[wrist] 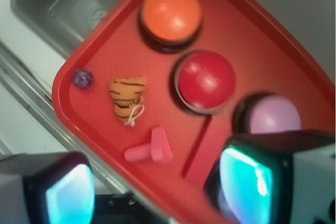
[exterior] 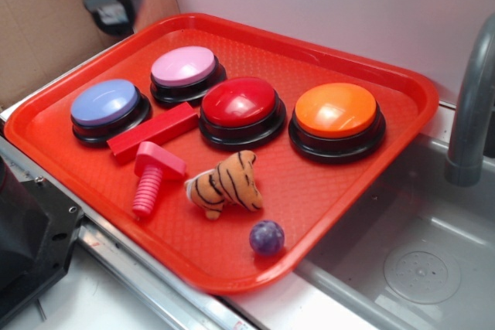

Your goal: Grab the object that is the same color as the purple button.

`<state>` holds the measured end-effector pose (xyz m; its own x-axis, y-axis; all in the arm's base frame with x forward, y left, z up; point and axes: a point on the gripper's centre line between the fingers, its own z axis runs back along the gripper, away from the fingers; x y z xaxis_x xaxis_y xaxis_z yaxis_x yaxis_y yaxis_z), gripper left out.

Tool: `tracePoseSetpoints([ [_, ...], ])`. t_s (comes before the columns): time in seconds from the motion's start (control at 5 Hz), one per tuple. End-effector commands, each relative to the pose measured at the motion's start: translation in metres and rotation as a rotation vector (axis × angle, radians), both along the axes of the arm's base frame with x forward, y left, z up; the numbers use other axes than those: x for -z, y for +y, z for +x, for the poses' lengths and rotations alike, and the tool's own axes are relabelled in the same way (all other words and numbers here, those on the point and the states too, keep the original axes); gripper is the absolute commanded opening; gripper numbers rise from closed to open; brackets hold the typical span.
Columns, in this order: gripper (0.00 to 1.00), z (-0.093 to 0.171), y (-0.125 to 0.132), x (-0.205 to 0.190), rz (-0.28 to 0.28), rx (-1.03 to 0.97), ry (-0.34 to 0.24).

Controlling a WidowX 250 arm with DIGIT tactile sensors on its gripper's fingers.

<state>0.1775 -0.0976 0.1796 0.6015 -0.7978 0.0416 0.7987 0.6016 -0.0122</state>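
**Inspector A:** We are logging the gripper [wrist: 157,192] first. In the wrist view its two fingers [wrist: 68,192] are standing wide apart and holding nothing. In the exterior view it is hanging blurred above the far left corner of the red tray [exterior: 402,113], clear of everything on it.

**Inspector B:** Agreed. Working outward from the tray's near edge, we are finding the purple ball [exterior: 267,237] alone by the rim on the sink side. Just behind it the plush tiger [exterior: 224,183] is lying, near but apart. The pink bolt [exterior: 151,179] and red block [exterior: 152,133] are lying further left.

**Inspector A:** Beyond those we are noting the four buttons; the blue-purple button [exterior: 104,106] is the colour reference.

**Inspector B:** We are judging that the approach has barely begun. We are recommending travel across the tray at height, then a vertical descent centred on the ball, with the jaws kept wide and closing slowly, since a ball will likely roll off-centre and the rim is close.
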Motion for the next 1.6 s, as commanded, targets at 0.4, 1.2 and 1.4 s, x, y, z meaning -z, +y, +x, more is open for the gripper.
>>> tracePoseSetpoints([
  [0.4,1.00,0.007,-0.073,0.075,0.016,0.467,-0.028],
  [1.2,1.00,-0.026,-0.084,0.122,-0.267,0.637,-0.158],
  [1.4,1.00,-0.026,-0.085,0.134,-0.265,0.631,-0.119],
])
